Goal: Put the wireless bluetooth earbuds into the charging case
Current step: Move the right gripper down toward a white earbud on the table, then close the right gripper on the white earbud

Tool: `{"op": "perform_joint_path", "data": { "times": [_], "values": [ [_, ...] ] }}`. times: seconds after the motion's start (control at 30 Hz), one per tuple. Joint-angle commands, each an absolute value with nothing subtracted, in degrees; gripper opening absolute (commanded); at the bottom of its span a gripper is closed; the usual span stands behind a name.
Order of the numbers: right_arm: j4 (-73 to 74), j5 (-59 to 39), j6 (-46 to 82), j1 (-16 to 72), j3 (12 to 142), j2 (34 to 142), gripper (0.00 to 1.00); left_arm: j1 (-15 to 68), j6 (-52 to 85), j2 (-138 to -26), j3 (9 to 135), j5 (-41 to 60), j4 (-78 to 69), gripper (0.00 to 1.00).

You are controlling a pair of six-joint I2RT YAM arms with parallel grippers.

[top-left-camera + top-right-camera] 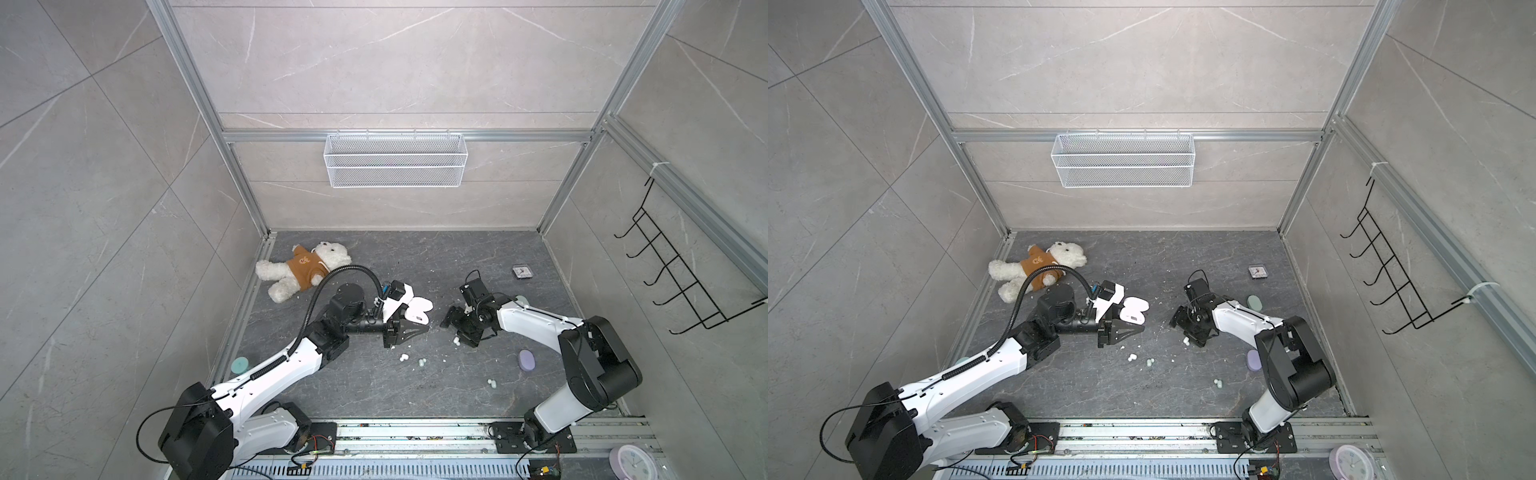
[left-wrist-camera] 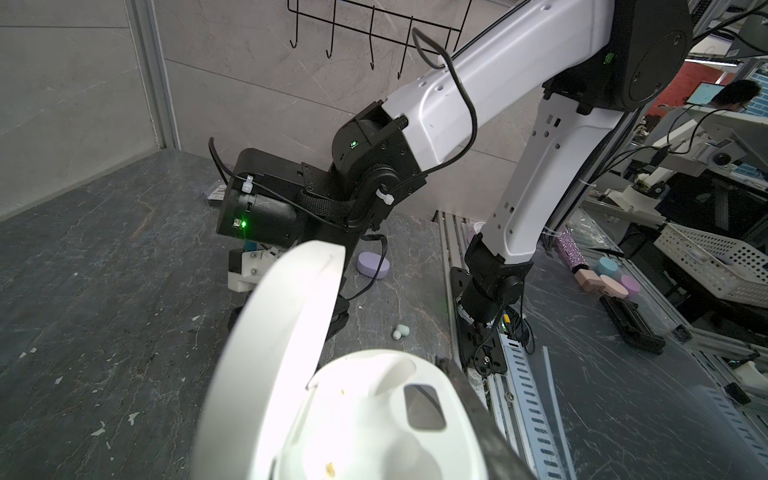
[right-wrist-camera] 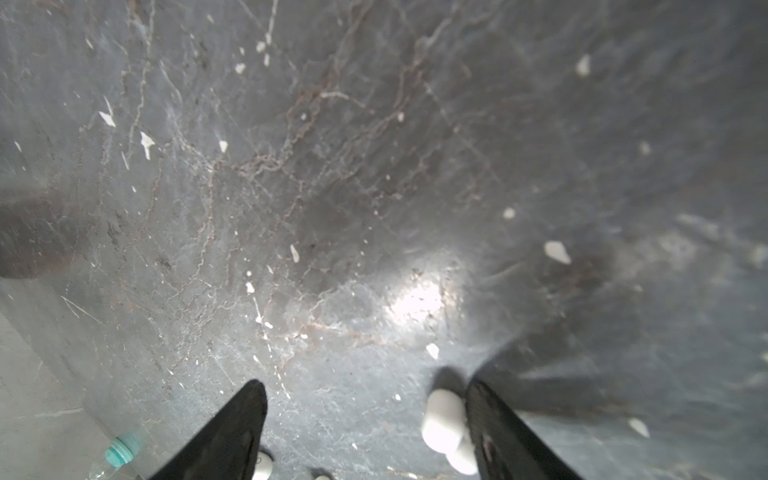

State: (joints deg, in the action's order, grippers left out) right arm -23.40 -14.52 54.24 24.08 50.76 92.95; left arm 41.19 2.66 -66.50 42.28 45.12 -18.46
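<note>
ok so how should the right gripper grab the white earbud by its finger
Pinch the white earbud across its short width, coming straight down: it lies flat on the table, its long side along the fingers. It sits against one finger of the open right gripper, so probably shift sideways first.

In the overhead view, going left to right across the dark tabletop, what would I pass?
Teal round object → teddy bear → open white charging case → pair of pale earbuds → lilac case. The small clock is left out because it lines up with the lilac case.
</note>
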Motion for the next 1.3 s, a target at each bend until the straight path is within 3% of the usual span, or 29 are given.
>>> {"op": "perform_joint_path", "data": {
  "times": [0.0,0.27,0.67,1.27],
  "values": [
    [-27.2,-14.7,51.3,23.9,53.3,94.2,0.78,40.9,2.7,-64.6,42.4,45.4,-20.8,0.16],
    [-37.2,-9.5,45.3,23.5,57.8,93.3,0.77,40.8,2.6,-64.3,42.3,45.4,-20.5,0.16],
    [-54.7,-11.7,19.8,23.2,73.1,104.5,0.60,40.8,2.6,-63.9,42.4,45.7,-20.4,0.16],
    [-52.3,-12.0,18.3,24.1,71.9,108.2,0.43,40.8,3.0,-64.1,42.5,45.8,-20.5,0.16]
  ]
}}
